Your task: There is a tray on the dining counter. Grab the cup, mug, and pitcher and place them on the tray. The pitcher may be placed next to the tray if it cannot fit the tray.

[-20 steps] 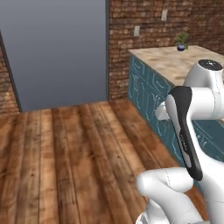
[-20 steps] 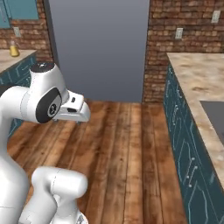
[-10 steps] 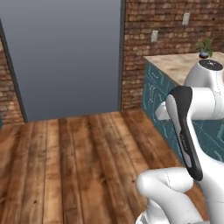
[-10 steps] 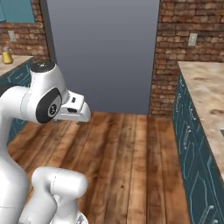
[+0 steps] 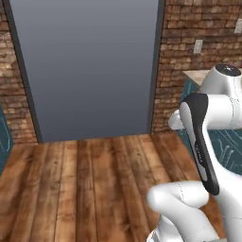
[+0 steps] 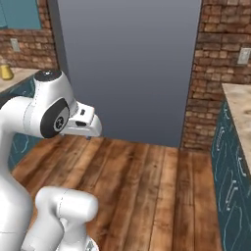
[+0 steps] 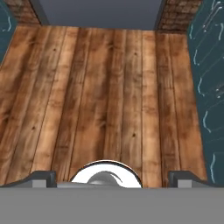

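My gripper is open, its two dark fingertips wide apart with nothing between them. It hangs above bare wooden floor. In the right base view the hand sits folded close to the arm, well above the floor. At that view's far left edge a small orange-yellow conical vessel, apparently the pitcher, stands on a counter top, far from the gripper. The tray, the cup, the mug and the dining counter are out of view.
A tall grey door panel stands straight ahead between brick walls. Teal cabinets under a marble top run along the right side. Another teal cabinet stands at the left. Open wooden floor lies between them.
The whole picture has slid to the right, so the camera has turned left with the base. The grey door now sits in the middle. The arm keeps its pose and the gripper stays open.
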